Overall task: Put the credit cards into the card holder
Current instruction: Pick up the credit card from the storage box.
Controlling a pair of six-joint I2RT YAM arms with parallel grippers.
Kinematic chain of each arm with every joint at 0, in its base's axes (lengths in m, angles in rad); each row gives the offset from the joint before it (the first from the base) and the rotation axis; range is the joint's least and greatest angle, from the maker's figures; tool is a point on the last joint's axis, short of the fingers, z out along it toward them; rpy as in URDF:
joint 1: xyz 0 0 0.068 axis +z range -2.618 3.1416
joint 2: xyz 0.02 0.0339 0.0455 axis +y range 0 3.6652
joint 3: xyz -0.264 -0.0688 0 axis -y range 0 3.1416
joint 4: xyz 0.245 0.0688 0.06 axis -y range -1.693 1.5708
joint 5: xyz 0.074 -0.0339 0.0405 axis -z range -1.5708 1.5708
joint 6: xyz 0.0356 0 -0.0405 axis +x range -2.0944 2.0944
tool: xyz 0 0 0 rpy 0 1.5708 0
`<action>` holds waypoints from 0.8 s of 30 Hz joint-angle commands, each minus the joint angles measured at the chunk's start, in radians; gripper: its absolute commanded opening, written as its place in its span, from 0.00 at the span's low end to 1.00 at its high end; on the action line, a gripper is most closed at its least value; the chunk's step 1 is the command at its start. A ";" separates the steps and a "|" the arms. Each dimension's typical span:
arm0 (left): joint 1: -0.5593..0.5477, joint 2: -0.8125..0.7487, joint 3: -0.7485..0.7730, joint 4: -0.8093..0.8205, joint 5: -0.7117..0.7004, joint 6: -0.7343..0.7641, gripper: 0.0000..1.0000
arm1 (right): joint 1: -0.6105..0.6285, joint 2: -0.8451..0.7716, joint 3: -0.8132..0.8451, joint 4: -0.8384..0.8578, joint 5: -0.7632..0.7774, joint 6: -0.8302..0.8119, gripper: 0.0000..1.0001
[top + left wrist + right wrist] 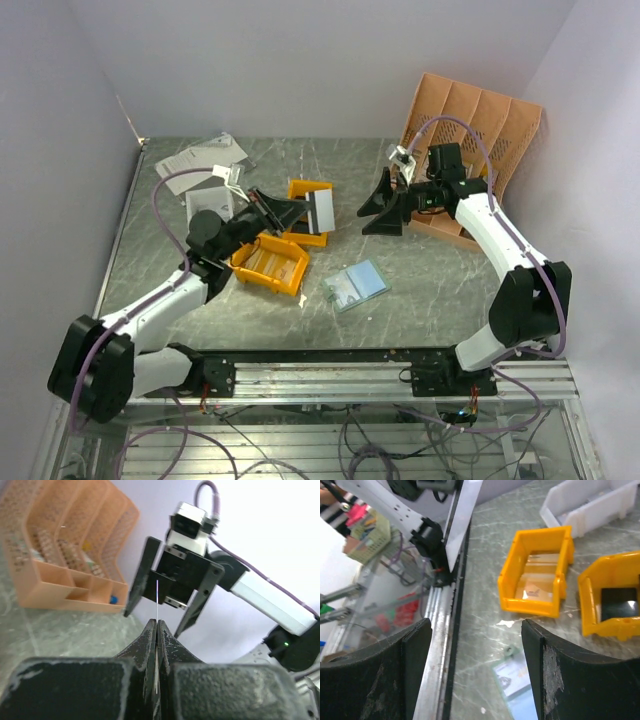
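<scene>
Closest to us, our left gripper [157,626] pinches a thin white card [320,210]; our right gripper [475,645] stands spread just beyond it. Our light-blue folding card holder [356,285] lies open on the grey marbled bench [440,265].

Table [440,290]: grey-green marble pattern, pale veins
Left gripper [157,630], right gripper [476,625]: black
Card [320,208] in left gripper: pale grey-white
Yellow bins [270,262] by left gripper: orange-yellow
White bin [208,205] behind left gripper: white
Card holder [356,285] below right gripper: light blue
Organiser [470,120] behind right gripper: peach, mesh pattern
Arms [495,225] white, cables [165,195] purple
</scene>
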 commanded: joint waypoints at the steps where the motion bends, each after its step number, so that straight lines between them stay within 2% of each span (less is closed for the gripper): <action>1: -0.091 0.042 -0.055 0.386 -0.104 -0.069 0.07 | -0.004 -0.041 -0.010 0.144 -0.106 0.269 0.72; 4: -0.139 0.082 -0.089 0.469 -0.146 -0.075 0.07 | -0.004 -0.077 -0.015 0.190 -0.088 0.337 0.72; 6: -0.162 0.103 -0.102 0.517 -0.158 -0.084 0.07 | -0.004 -0.109 -0.052 0.308 -0.050 0.480 0.72; 10: -0.196 0.133 -0.102 0.540 -0.170 -0.079 0.07 | -0.003 -0.200 -0.261 0.967 0.024 0.997 0.72; 12: -0.203 0.132 -0.100 0.529 -0.177 -0.070 0.07 | 0.005 -0.195 -0.300 1.156 0.030 1.173 0.71; 14: -0.211 0.129 -0.101 0.517 -0.182 -0.064 0.07 | 0.009 -0.187 -0.300 1.165 0.032 1.197 0.70; 18: -0.228 0.130 -0.103 0.504 -0.192 -0.053 0.07 | 0.026 -0.187 -0.274 1.061 0.039 1.123 0.70; 24: -0.248 0.144 -0.097 0.514 -0.190 -0.048 0.07 | 0.056 -0.183 -0.264 1.058 0.054 1.124 0.66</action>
